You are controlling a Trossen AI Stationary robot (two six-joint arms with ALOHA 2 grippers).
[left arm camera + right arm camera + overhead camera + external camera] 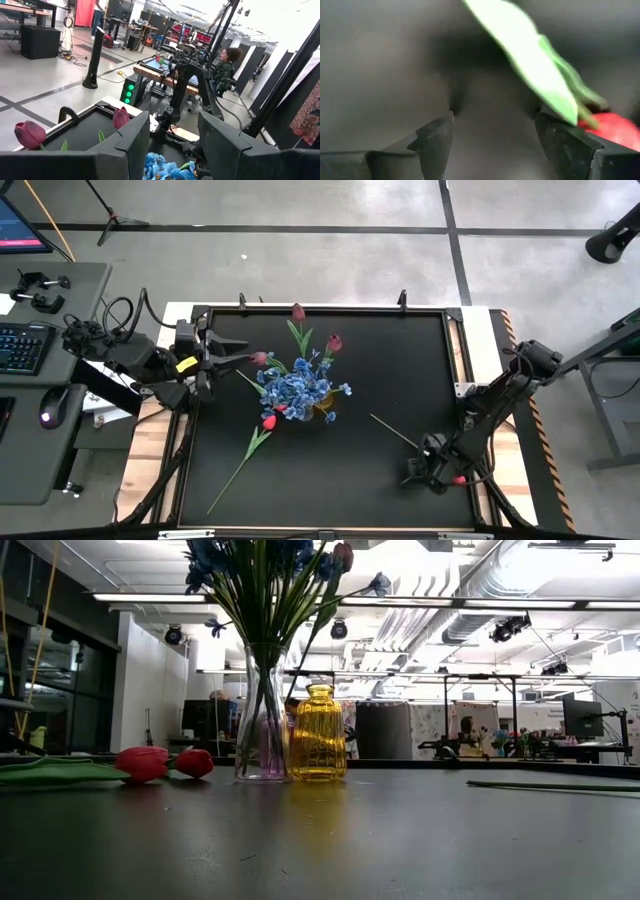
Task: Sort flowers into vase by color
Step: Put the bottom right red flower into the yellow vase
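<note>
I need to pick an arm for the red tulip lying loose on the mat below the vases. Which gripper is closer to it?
Left. The left gripper hangs at the mat's left edge, up and left of the red tulip. The right gripper is low at the mat's right side, clearly farther away.

Even overhead light, soft shadows – ceiling strips point(150, 597) glare in the low view; right wrist view heavily blurred

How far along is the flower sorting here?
Done: blue blossoms stand in the clear vase. In hand: right gripper, open, at a red tulip lying on the table. Remaining: a second red tulip lies beside the vase; left gripper waits open.
</note>
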